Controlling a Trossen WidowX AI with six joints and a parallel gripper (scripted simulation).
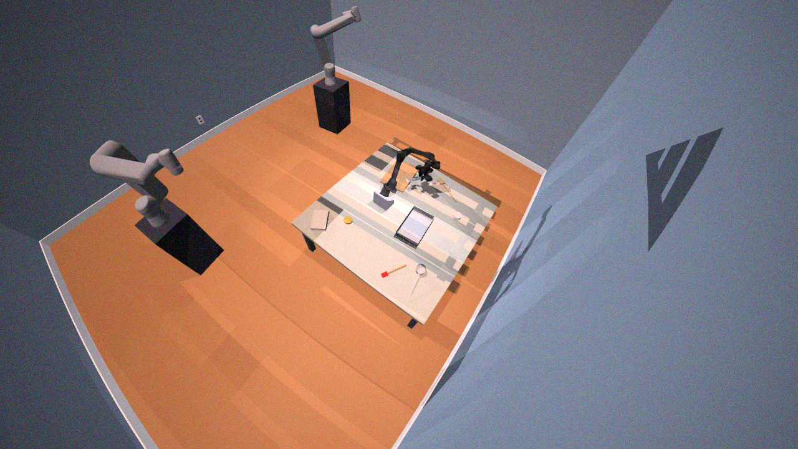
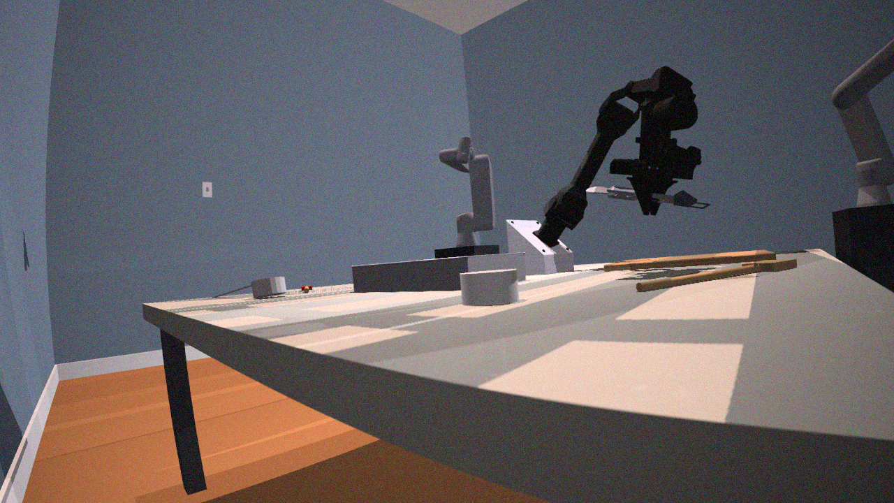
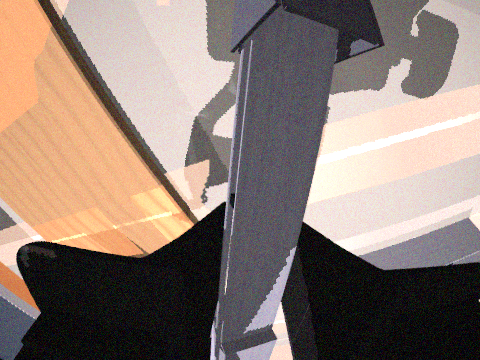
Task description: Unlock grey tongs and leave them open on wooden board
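My gripper point(image 1: 426, 169) point(image 2: 649, 203) point(image 3: 250, 212) is shut on the grey tongs point(image 2: 609, 195) point(image 3: 280, 154). It holds them high above the table, lying roughly level, near the far side. In the wrist view the tongs look like one closed bar running up from between my black fingers. The wooden board point(image 1: 407, 177) point(image 2: 693, 258) lies flat on the table below and a little to the side of the gripper. The roasting tin point(image 1: 414, 226) point(image 2: 406, 275) stands near the table's middle with nothing across it.
A wooden spoon point(image 1: 447, 189) point(image 2: 712, 275) lies beside the board. A grey round pot point(image 1: 457, 216) point(image 2: 488, 286) stands near the tin. A small pan point(image 1: 420, 270) point(image 2: 268, 286), a red spatula point(image 1: 387, 272), a yellow disc point(image 1: 347, 219) and a flat pad point(image 1: 319, 219) lie further off.
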